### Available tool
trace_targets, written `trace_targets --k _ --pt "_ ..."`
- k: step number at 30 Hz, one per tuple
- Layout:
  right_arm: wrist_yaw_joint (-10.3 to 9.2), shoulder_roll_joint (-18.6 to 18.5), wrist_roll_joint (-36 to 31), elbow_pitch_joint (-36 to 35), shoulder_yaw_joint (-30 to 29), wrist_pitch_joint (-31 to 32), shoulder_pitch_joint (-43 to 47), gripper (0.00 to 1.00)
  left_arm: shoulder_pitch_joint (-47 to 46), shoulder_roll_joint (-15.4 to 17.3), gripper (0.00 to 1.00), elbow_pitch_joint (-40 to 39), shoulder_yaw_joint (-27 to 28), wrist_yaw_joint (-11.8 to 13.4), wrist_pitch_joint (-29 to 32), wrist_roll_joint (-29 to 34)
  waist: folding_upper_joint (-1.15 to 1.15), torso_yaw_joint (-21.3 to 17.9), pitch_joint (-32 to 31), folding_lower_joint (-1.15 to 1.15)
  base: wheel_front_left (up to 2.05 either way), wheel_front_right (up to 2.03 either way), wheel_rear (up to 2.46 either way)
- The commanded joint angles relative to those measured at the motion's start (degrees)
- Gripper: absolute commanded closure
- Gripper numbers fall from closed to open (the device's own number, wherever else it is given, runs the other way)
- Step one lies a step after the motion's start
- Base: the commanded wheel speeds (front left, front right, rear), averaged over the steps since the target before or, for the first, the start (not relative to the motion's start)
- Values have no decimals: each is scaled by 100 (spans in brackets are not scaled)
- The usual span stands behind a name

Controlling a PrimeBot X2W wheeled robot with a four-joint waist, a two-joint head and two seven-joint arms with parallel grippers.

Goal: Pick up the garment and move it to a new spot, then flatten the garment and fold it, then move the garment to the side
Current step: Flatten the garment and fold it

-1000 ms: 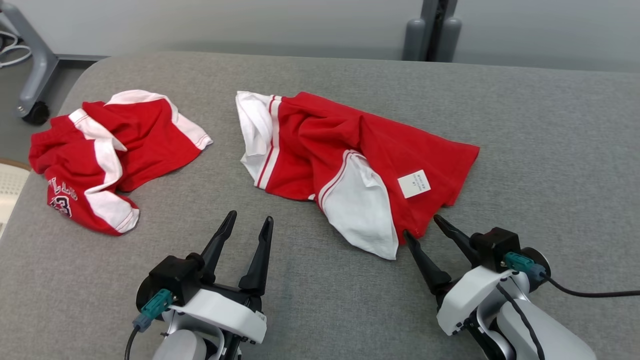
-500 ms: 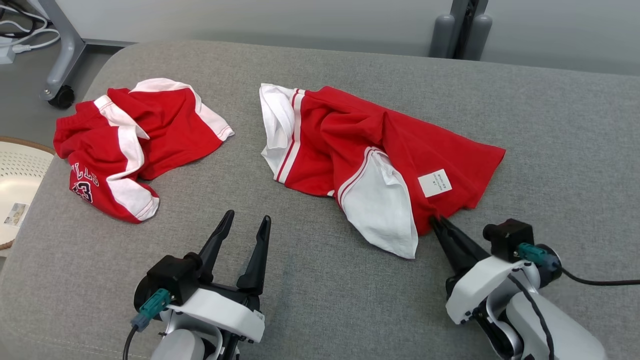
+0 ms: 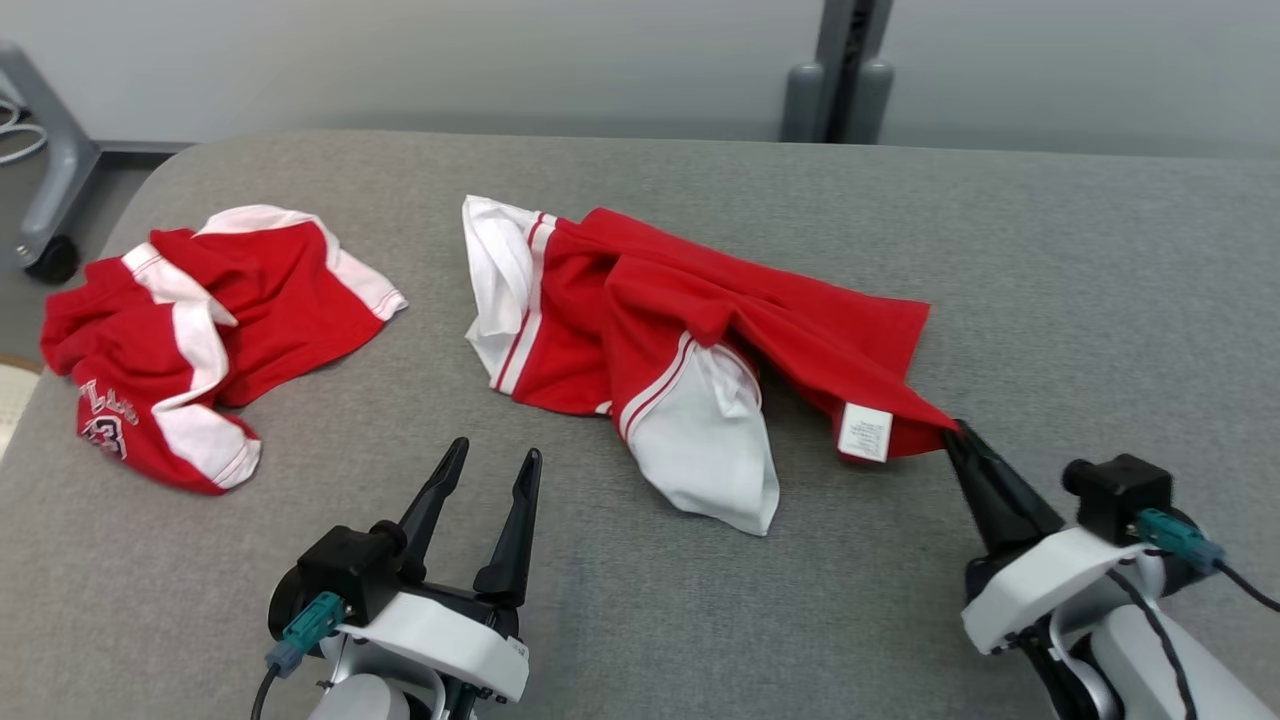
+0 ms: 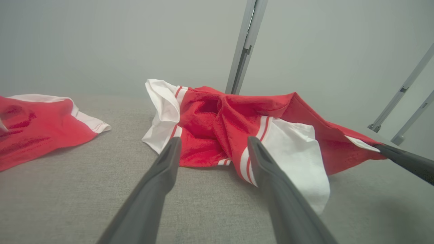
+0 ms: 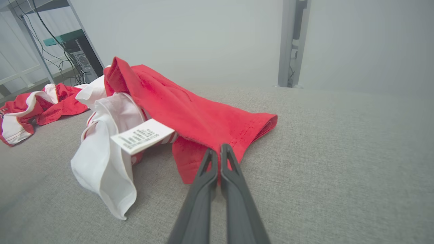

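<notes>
Right hand (image 3: 957, 432), open a second ago, now pinches the red garment (image 3: 680, 300) at its hem.

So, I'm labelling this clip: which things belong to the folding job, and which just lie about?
Job: red-and-white garment at centre; right gripper, shut on its corner; left gripper, open.
Lying about: numbered red jersey at left.

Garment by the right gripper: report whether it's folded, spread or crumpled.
Crumpled: the garment lies bunched in ridges, one corner pinched by the right gripper.
</notes>
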Motion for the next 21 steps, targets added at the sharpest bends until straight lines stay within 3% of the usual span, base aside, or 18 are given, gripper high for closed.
trace_targets --k 1,11,21 --pt "10 -74 -48 -50 -102 -4 90 100 29 19 0 -18 22 -29 -20 37 0 -148 -54 0 0 0 0" --pt "8 -259 -177 -224 -789 -4 547 100 71 19 0 30 3 -30 -20 21 0 -640 -165 0 0 0 0" --pt "7 -338 -341 -20 -1474 -4 718 100 22 21 0 52 -41 -43 -20 21 0 -758 -174 0 0 0 0"
